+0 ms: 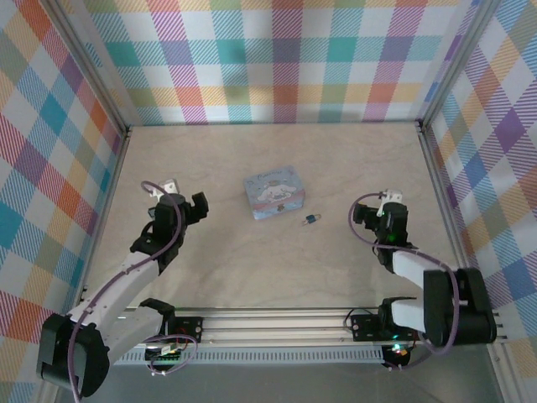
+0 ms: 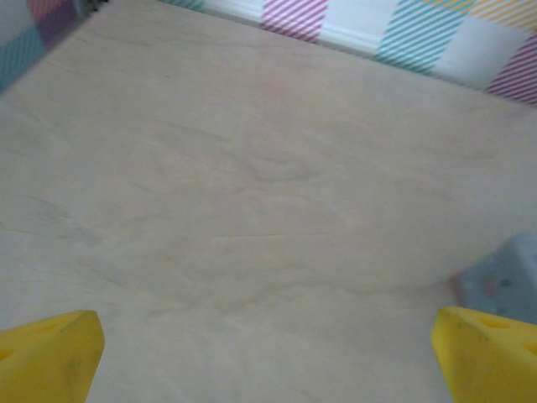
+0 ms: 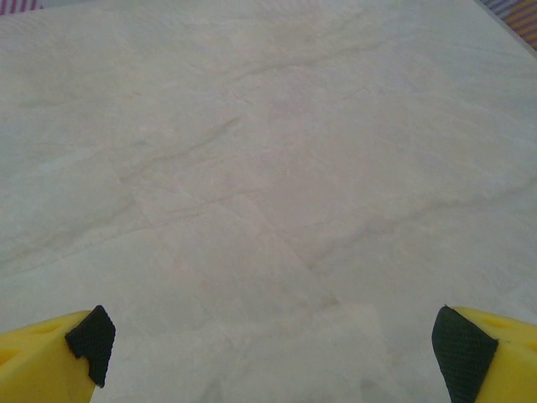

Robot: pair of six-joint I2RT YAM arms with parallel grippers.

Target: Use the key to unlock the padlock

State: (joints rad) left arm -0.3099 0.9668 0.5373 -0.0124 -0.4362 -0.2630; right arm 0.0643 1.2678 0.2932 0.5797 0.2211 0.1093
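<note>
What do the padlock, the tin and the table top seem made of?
Padlock: dark blue body, silvery shackle, probably painted metal; too small to be sure.
Tin: pale blue cartoon print, likely thin sheet metal, possibly card.
Table top: pale matt board with visible grain, probably plywood.

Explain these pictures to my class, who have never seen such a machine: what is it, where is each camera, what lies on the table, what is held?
Two robot arms are bolted at the near edge of the table. One camera looks down from above and behind them; one sits on each wrist, yellow fingertips in its corners. On the table lie a pale blue tin and a tiny dark padlock. The left claw and right claw are open, empty. The key is too small to see.
</note>
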